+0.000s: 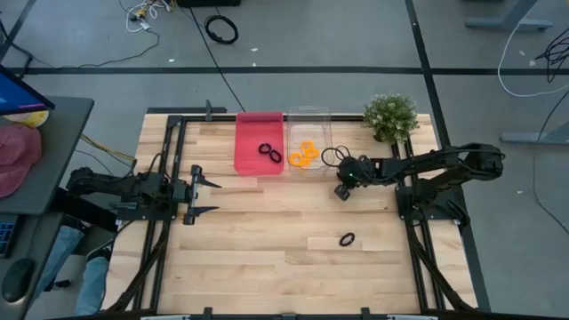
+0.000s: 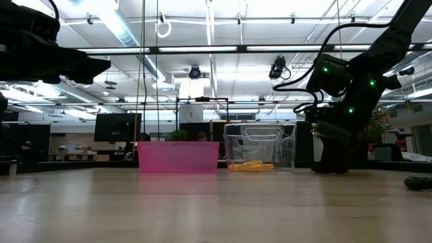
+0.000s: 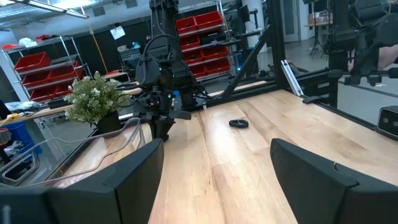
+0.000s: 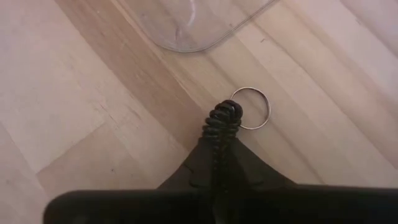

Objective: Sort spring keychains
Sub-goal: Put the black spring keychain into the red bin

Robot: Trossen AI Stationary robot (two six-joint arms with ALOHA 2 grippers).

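My right gripper (image 1: 340,192) points down at the table just near of the clear bin (image 1: 308,117) and is shut on a black spring keychain (image 4: 222,124). Orange keychains (image 1: 303,155) lie in the clear bin. Two black ones (image 1: 269,153) lie in the pink bin (image 1: 259,120). Another black keychain (image 1: 347,239) lies loose on the wood toward the near right, also seen in the left wrist view (image 3: 239,123). A dark loop (image 1: 332,157) of my right arm's own cable hangs by the clear bin's right wall. My left gripper (image 1: 206,196) waits open at the table's left. My right gripper pinches the black keychain's coil (image 4: 219,146) between its two fingers, coming from above and pointing down. The coil runs along the fingers and sticks out past their tips, with the metal ring (image 4: 250,107) at its free end. Whether the ring rests on the wood, I cannot tell.
A potted plant (image 1: 391,116) stands at the far right corner, behind the right arm. Both bins sit side by side at the far edge. Bare wood spans the table's middle and near side between the arms' black frames.
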